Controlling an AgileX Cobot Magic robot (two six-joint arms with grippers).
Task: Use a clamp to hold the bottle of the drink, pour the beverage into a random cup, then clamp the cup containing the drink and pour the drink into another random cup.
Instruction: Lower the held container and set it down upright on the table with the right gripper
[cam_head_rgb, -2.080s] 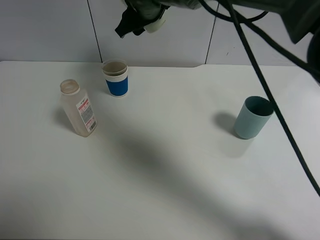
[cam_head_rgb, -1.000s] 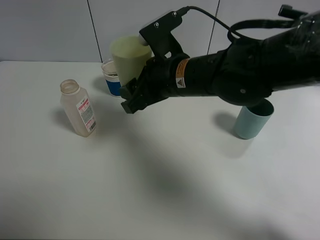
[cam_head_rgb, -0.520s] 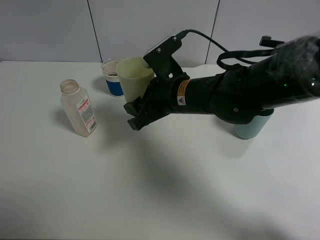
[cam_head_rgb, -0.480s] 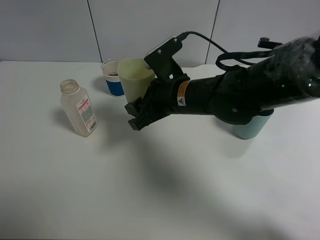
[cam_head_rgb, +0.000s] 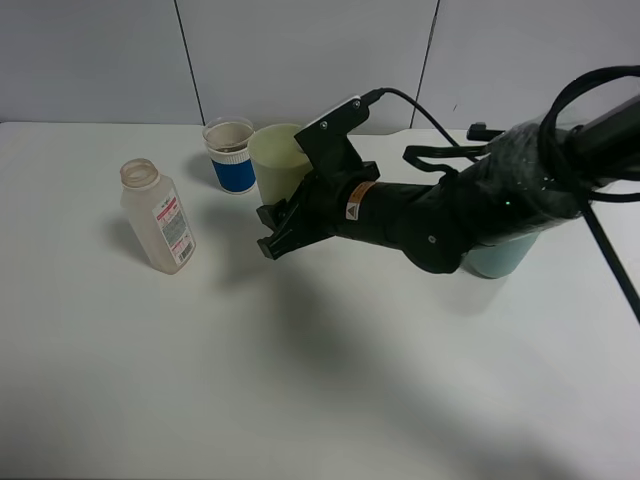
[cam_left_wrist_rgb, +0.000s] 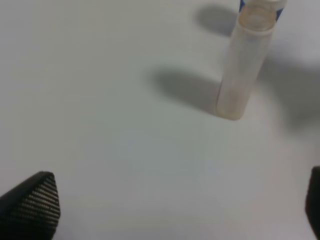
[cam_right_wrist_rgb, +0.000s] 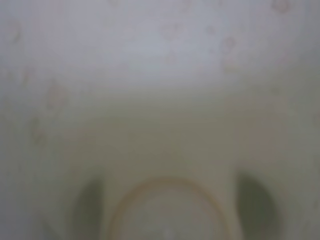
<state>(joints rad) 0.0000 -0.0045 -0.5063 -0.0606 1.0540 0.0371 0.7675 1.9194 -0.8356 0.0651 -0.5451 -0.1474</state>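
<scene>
While the right gripper (cam_head_rgb: 285, 215) stays in clear sight in front of the pale yellow-green cup (cam_head_rgb: 277, 163), its jaws read as clamped tight on that cup's wall, holding it upright at the table (cam_head_rgb: 300, 400). Just beyond the cup stands the blue-and-white cup (cam_head_rgb: 231, 155), dark drink inside, so the second pour looks finished. Next: loosen and back away without tipping it. Farther out, the bottle (cam_head_rgb: 157, 216) stands alone; the left gripper (cam_left_wrist_rgb: 165, 205) hangs above with jaws wide apart.

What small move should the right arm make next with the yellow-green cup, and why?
Probably lower it the last bit and let go. The right gripper holds the yellow-green cup upright just beside the blue-and-white cup, which already shows dark drink inside, so the pour looks done.
</scene>
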